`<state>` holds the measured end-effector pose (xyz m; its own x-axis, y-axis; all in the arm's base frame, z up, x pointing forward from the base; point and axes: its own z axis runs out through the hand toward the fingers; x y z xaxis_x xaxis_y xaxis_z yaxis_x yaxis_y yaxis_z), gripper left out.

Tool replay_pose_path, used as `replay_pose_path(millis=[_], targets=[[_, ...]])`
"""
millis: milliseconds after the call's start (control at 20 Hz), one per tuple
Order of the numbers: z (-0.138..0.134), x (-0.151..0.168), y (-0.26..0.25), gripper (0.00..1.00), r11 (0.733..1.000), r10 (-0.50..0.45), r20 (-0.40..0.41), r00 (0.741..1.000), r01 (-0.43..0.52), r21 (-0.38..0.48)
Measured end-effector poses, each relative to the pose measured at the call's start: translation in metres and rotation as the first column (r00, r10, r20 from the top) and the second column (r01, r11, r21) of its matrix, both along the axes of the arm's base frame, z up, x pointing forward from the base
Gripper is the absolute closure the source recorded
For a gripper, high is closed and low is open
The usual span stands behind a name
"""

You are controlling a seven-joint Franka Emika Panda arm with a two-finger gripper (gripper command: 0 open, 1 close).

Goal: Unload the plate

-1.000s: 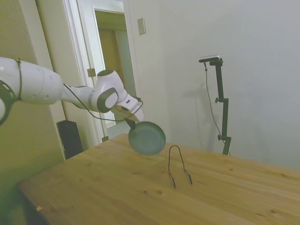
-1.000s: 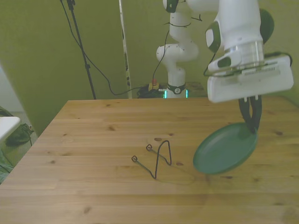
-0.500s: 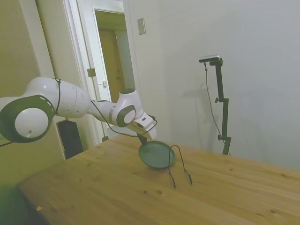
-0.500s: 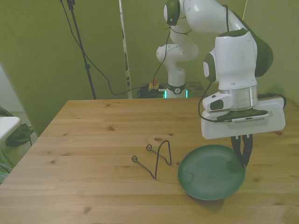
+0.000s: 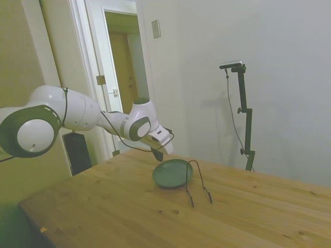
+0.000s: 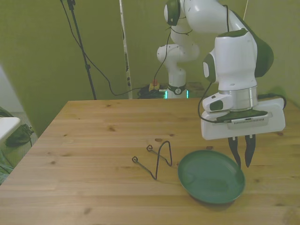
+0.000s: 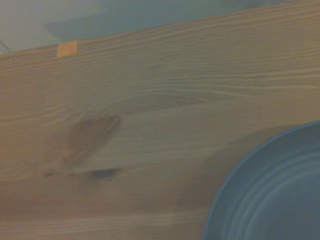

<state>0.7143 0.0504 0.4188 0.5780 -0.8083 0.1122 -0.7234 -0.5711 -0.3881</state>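
The round dark green plate [image 6: 211, 176] lies flat on the wooden table [image 6: 93, 136], just to the front view's right of the thin wire stand [image 6: 158, 160]. My gripper [image 6: 242, 165] hangs over the plate's rim on the front view's right. It is open, with nothing between its fingers, and the tips sit just above the rim. In the side view the plate [image 5: 172, 173] rests beside the wire stand [image 5: 196, 182], with the gripper [image 5: 157, 155] above the plate's far edge. The wrist view shows part of the plate [image 7: 270, 190] on the wood.
The wire stand stands upright near the middle of the table, close to the plate's edge. Bare wood [image 6: 84, 187] stretches to the front view's left and toward the near edge. A doorway [image 5: 121, 77] is behind the arm in the side view.
The plate went from hanging tilted in the gripper to lying flat on the table. The gripper has let go of the rim and its fingers now stand apart just above it.
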Motion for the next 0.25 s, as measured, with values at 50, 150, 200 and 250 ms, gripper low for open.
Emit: replay_pose_path(millis=[50, 150, 200, 250], targets=[[0.007, 0.0, 0.0, 0.0, 1.0, -0.002, 0.012, 1.0, 0.002, 0.008], [0.03, -0.002, 0.001, 0.0, 1.0, -0.002, 0.043, 0.999, 0.001, 0.025], [0.045, -0.005, 0.003, 0.0, 1.0, 0.002, 0.058, 0.998, -0.004, 0.03], [0.063, -0.01, 0.007, 0.0, 0.999, 0.009, 0.068, 0.998, -0.011, 0.035]])
